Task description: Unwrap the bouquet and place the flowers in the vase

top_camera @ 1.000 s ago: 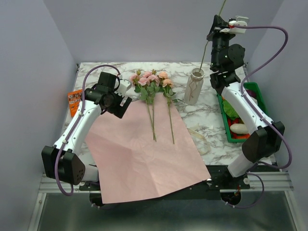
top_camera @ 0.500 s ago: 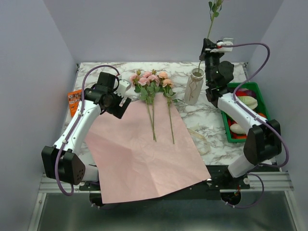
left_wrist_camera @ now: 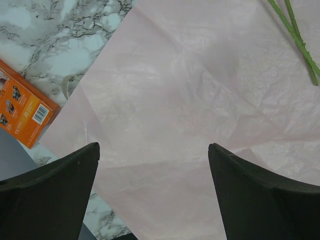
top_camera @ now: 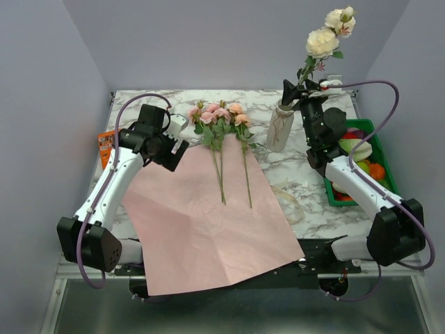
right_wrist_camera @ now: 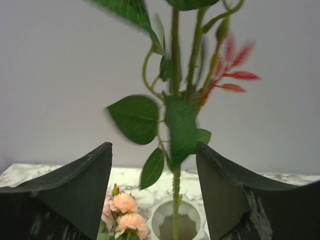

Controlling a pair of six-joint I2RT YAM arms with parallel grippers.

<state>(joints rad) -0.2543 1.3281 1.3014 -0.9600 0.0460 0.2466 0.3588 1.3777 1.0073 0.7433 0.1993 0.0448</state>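
Left arm (top_camera: 111, 184): jaws wide apart, empty, over the pink paper (top_camera: 201, 223). Just right of them lie the loose roses (top_camera: 219, 115), heads toward the far edge, stems running nearward. Right arm (top_camera: 351, 177): jaws parted around the upright stem (right_wrist_camera: 176, 190) in the vase (top_camera: 278, 132), gripping nothing.

Cream rose (top_camera: 322, 42) upright in vase (top_camera: 279, 129); pink roses (top_camera: 217, 115) on paper (top_camera: 201, 223).
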